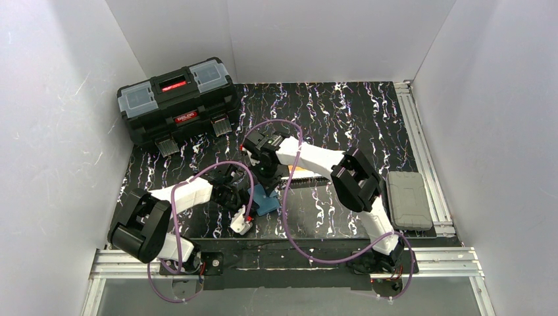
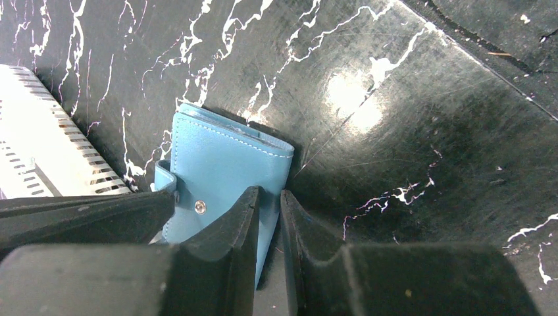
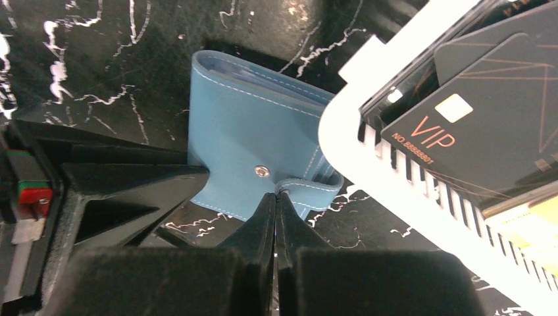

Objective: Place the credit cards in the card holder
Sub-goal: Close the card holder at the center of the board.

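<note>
The teal card holder lies folded on the black marbled table between both grippers. In the left wrist view my left gripper is closed on the card holder's near edge. In the right wrist view my right gripper is shut, its tips pinching the end of the loose snap tab; the snap button is bare. A black VIP credit card and a yellowish card lie in the white mesh basket beside the holder. The black card is hidden in the top view.
A black toolbox stands at the back left. A grey case lies at the right edge. The white basket sits close against the holder, mostly under my right arm. White walls enclose the table.
</note>
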